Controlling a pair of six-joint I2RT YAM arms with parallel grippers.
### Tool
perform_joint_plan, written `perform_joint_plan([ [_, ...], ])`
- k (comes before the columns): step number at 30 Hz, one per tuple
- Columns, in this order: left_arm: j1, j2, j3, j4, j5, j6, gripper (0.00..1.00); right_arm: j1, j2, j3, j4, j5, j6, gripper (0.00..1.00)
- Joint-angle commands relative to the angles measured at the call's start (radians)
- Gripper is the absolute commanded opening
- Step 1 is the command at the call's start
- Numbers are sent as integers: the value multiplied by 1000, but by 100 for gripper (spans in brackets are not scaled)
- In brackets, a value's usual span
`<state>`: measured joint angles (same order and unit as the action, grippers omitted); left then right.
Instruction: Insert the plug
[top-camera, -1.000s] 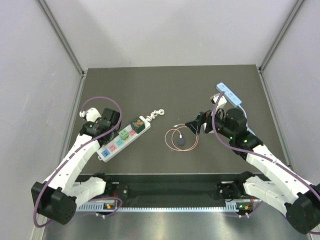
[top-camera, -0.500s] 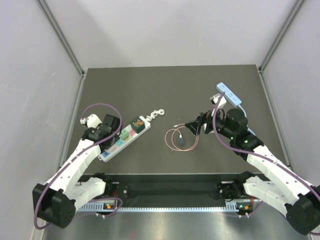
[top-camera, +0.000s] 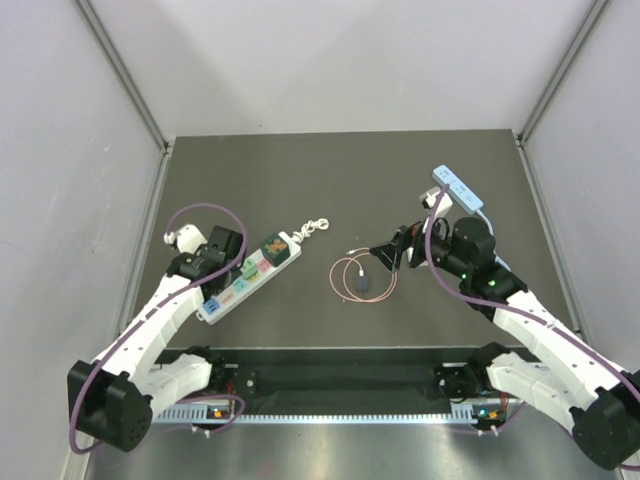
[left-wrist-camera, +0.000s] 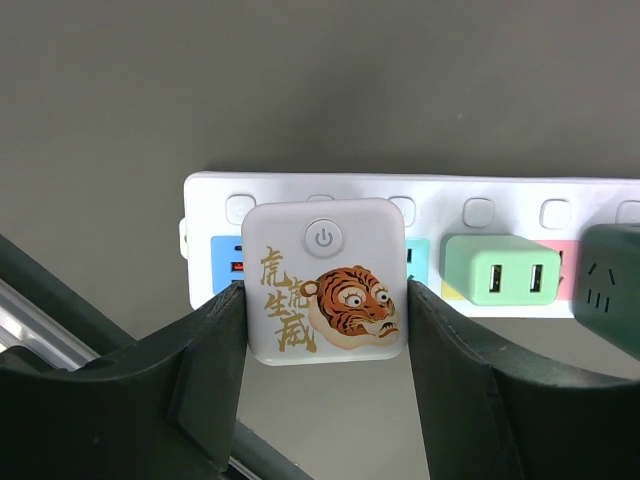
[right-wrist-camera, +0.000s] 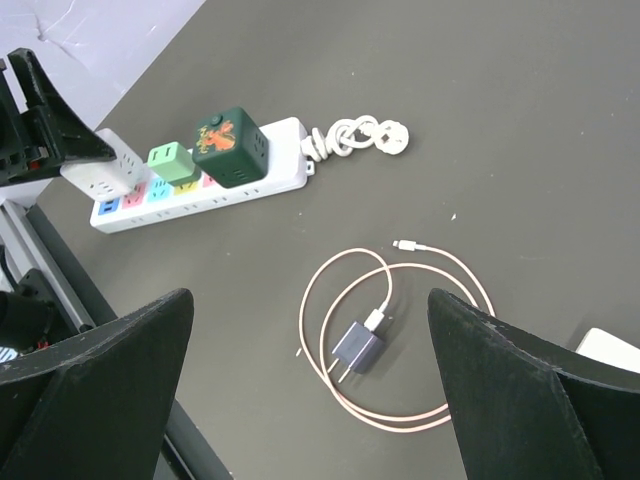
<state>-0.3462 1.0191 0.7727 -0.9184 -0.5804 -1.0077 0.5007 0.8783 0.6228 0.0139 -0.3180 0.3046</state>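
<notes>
Left gripper (left-wrist-camera: 325, 312) clamps white tiger-printed cube plug (left-wrist-camera: 325, 285) at the second socket from the end of the white power strip (left-wrist-camera: 520, 193); seating unclear. Pale green adapter (left-wrist-camera: 500, 275) and dark green cube (left-wrist-camera: 612, 285) crowd alongside. Right gripper (right-wrist-camera: 305, 300) gapes wide above coiled pink charger cable (right-wrist-camera: 330, 275).

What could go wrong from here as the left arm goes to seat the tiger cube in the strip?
1. The left gripper holds the white tiger cube over the second socket from the end of the power strip, hiding prongs and slots; misalignment could go unnoticed.
2. Nothing pins the strip; the right gripper hovers open near the charger, so a push may slide it.
3. The mint adapter sits close beside; the cube might catch it.
</notes>
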Motion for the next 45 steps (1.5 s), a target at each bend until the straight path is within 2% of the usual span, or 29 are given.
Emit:
perform_joint_plan([
  [1, 3, 16, -26, -8, 30, -37, 0, -7, 7, 15, 46, -9, -16, 100],
  [27, -4, 18, -32, -25, 97, 12, 0, -7, 59, 0, 103, -26, -18, 100],
  [39, -5, 41, 25, -120, 82, 12, 0, -7, 47, 2, 87, -21, -28, 100],
  [45, -7, 26, 7, -105, 116, 6, 0, -7, 51, 3, 93, -29, -27, 100],
])
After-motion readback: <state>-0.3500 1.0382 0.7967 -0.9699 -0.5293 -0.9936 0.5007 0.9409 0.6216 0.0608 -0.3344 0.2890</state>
